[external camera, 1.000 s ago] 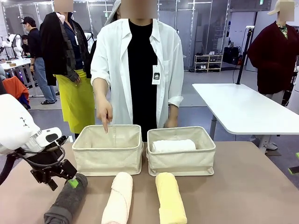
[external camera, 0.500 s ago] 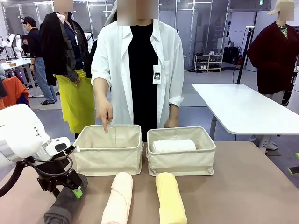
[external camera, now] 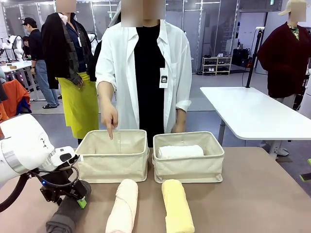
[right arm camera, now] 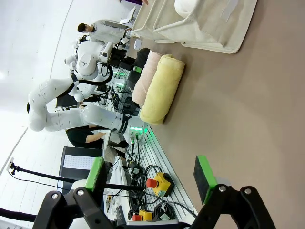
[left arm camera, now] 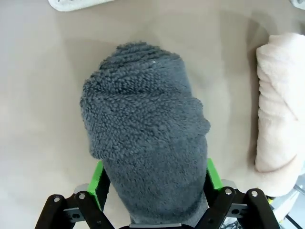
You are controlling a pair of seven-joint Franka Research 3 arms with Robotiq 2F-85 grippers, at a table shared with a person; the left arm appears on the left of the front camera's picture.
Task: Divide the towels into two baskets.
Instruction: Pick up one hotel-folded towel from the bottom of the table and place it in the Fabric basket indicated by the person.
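Brown tabletop [external camera: 252,194] in front of me, a busy workshop hall behind it; two beige canvas baskets sit side by side toward the far edge, the left basket [external camera: 112,167] showing nothing inside from here, the right basket [external camera: 189,170] with the white towel [external camera: 180,151] lying across it; on the near side, three rolls lie on the bare table, end-on to the baskets: the yellow towel [external camera: 177,206] in front of the right basket, the pink towel [external camera: 124,206] just beside it in front of the left one, and the dark grey towel [left arm camera: 147,143] farthest left, angled a little; and look at the left gripper [left arm camera: 156,183], down over the near end of that grey roll, its green pads [left arm camera: 99,183] pressed against either flank, clamped on it while the roll lies on the table; the right gripper [right arm camera: 150,176] hangs off to the side, low over the table, jaws spread wide, nothing between them; across the table a person in a white shirt holds one hand [external camera: 109,119] over the left basket's far rim, index finger pointing straight down into it; their other hand [external camera: 179,127] rests behind the right basket.
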